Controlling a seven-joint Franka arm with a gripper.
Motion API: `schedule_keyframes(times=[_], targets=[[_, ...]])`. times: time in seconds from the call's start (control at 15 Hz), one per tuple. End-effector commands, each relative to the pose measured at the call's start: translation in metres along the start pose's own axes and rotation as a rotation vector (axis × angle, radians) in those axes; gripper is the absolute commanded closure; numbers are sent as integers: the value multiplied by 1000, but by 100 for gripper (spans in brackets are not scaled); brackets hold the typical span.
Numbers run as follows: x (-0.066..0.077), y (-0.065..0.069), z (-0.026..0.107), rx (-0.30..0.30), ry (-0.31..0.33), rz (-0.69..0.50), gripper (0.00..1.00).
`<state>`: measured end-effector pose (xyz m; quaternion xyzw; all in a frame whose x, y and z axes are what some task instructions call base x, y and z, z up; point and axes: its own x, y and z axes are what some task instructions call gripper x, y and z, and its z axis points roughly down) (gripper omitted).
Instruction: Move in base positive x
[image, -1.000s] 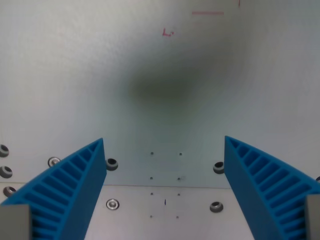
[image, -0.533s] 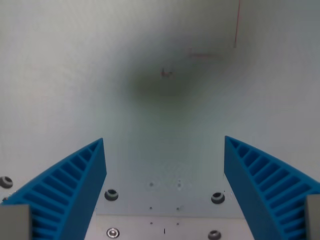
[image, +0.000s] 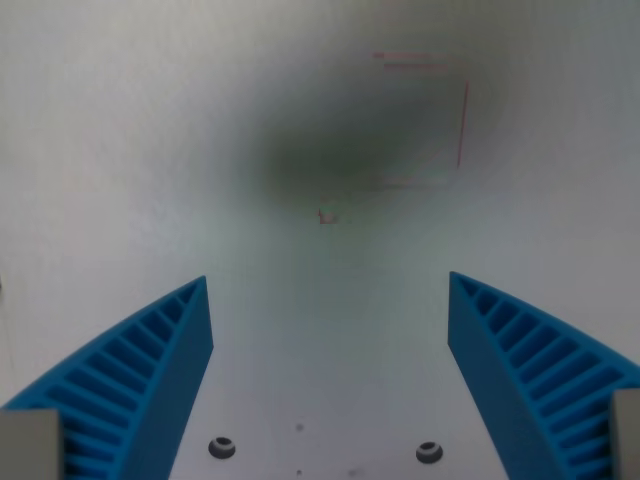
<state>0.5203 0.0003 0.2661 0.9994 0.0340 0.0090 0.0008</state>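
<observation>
My gripper (image: 328, 300) hangs open above a pale white tabletop (image: 150, 150), with nothing between its blue ribbed fingers (image: 150, 370). One finger fills the wrist view's lower left, the other the lower right (image: 525, 370). Faint red drawn lines (image: 462, 125) forming part of a rectangle lie on the surface ahead, at the upper right. A small red mark (image: 327, 215) sits near the centre. A dark blurred shadow (image: 330, 160) covers the surface above the mark.
Two bolt heads (image: 221, 446) (image: 429, 452) show at the bottom edge between the fingers, with tiny holes (image: 299, 428) between them.
The whole scene has slid down the picture: bolts and plate seam dropped toward the bottom edge, and the red lines came further into view from the top. The camera moved forward; fingers stayed equally spread.
</observation>
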Motion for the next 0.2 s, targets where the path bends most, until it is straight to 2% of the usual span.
schedule_keyframes(times=[0.07, 0.2], targets=[[17, 6, -1, 0, -30, -7, 0], [27, 7, 0, 0, -30, -7, 0]])
